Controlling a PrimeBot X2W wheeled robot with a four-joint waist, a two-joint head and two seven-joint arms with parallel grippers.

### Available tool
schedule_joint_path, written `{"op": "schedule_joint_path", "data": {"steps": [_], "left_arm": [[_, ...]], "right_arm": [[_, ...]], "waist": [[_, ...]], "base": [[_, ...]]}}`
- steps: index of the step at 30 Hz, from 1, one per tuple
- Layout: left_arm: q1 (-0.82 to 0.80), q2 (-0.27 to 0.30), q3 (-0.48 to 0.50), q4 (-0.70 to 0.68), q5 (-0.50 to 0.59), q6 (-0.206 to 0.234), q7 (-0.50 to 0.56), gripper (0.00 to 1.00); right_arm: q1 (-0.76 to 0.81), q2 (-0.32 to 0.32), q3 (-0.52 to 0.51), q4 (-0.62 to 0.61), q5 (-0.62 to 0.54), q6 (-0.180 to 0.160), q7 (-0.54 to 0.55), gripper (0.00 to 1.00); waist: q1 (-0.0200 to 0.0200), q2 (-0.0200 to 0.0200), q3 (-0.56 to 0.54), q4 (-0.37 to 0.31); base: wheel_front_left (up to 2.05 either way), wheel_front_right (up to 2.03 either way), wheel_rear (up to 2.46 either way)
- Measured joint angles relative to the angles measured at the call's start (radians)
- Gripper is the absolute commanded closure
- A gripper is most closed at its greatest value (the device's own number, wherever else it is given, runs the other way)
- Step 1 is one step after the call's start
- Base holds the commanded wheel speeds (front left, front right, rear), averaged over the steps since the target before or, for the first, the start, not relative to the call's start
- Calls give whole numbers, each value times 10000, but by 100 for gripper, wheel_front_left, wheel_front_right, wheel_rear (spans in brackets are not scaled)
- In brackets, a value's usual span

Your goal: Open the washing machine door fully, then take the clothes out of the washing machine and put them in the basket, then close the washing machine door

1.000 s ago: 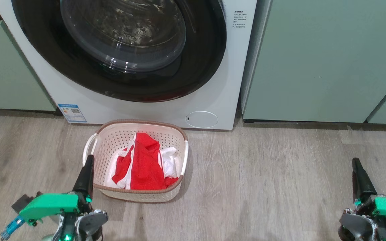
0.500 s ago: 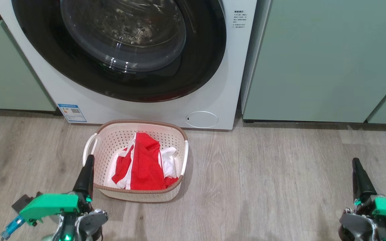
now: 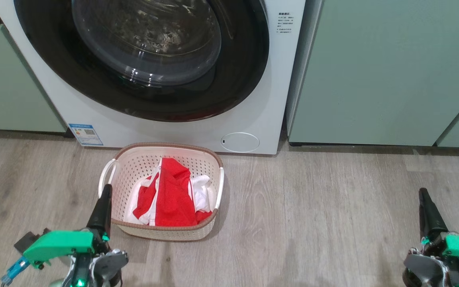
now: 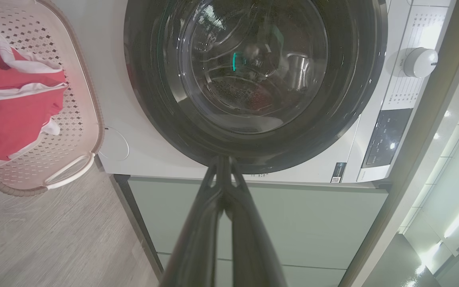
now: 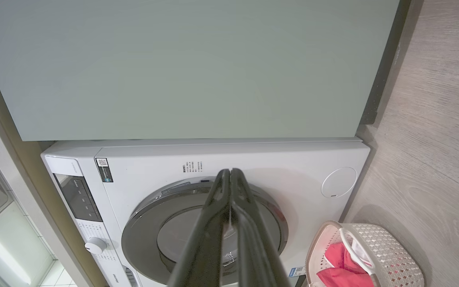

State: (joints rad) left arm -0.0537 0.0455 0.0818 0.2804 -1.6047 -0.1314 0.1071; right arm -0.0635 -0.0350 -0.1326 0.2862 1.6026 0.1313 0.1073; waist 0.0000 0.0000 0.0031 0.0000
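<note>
The washing machine [image 3: 261, 99] stands white between pale green cabinets, and its door [image 3: 146, 59] with the glossy black rim and glass bowl lies flush against its front. On the floor before it sits the cream perforated basket [image 3: 134, 159], and the red and white clothes [image 3: 169, 195] lie bunched inside. My left gripper [image 3: 105, 190] is shut and empty, low at the basket's left side. Over at the lower right my right gripper [image 3: 423, 194] is shut and empty above bare floor. The left wrist view faces the door [image 4: 253, 79]; the right wrist view shows the machine [image 5: 253, 159] and basket [image 5: 389, 247].
Pale green cabinets [image 3: 381, 71] flank the machine on both sides. Grey wood-look floor [image 3: 313, 223] spreads between the basket and my right gripper. A round filter cap [image 3: 240, 142] and a small blue label [image 3: 86, 134] mark the machine's lower front.
</note>
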Motion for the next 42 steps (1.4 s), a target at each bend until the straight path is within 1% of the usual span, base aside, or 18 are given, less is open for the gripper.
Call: {"op": "schedule_joint_path", "data": {"steps": [42], "left_arm": [[0, 0, 0, 0, 0, 0, 0, 100]], "right_arm": [[0, 0, 0, 0, 0, 0, 0, 100]], "waist": [[0, 0, 0, 0]], "base": [[0, 0, 0]]}}
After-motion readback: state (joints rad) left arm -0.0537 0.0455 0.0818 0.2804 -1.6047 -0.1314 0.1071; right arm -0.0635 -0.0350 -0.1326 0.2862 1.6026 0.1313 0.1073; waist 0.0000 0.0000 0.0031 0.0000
